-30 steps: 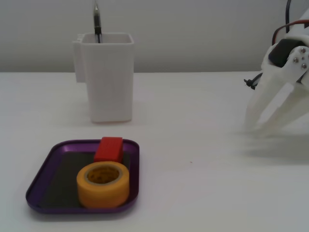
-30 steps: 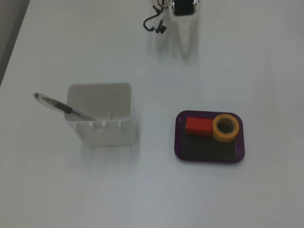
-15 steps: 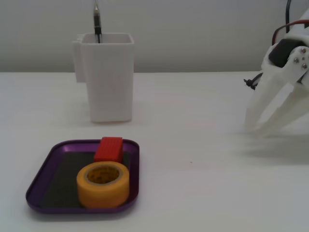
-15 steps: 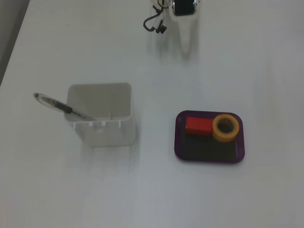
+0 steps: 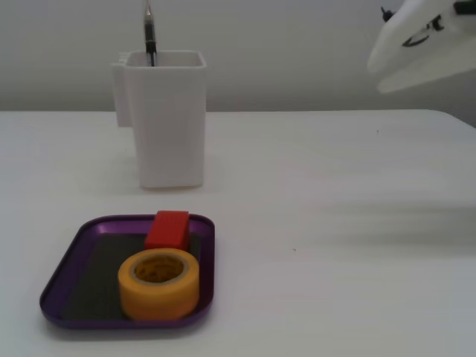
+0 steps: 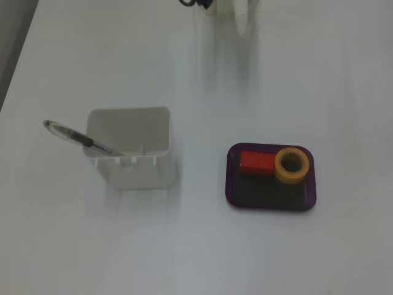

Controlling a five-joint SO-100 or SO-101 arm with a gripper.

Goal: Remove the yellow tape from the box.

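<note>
Jaws first: they hang high over the worktop's far right part in a fixed view, where the gripper [image 5: 424,52] shows as pale, blurred fingers pointing left. They grasp nothing, and they stand closed. In the view from above only the gripper's tip [image 6: 241,15] shows at the top edge, well apart from everything else.

The tape [image 5: 159,283] lies flat in the box [image 5: 67,279], hollow centre facing up, in the near right corner of it as the low fixed view shows it, close against the rim there. From above, the tape [image 6: 291,166] sits toward the box's [image 6: 270,200] top right corner. A red block [image 5: 168,229] stands just behind the roll, touching it or nearly so. The box sits near the worktop's [image 5: 320,245] front edge; a white container [image 5: 165,115] holding a pen [image 5: 149,30] stands further back.

The roll looks light, stiff and smooth, likely to keep its shape under a squeeze. Its outer wall is wide and may slip, so the better hold is probably one finger down the hole and one outside the wall, on the side away from the block. The shallow box may shift or lift with it if the roll drags on the rim.
</note>
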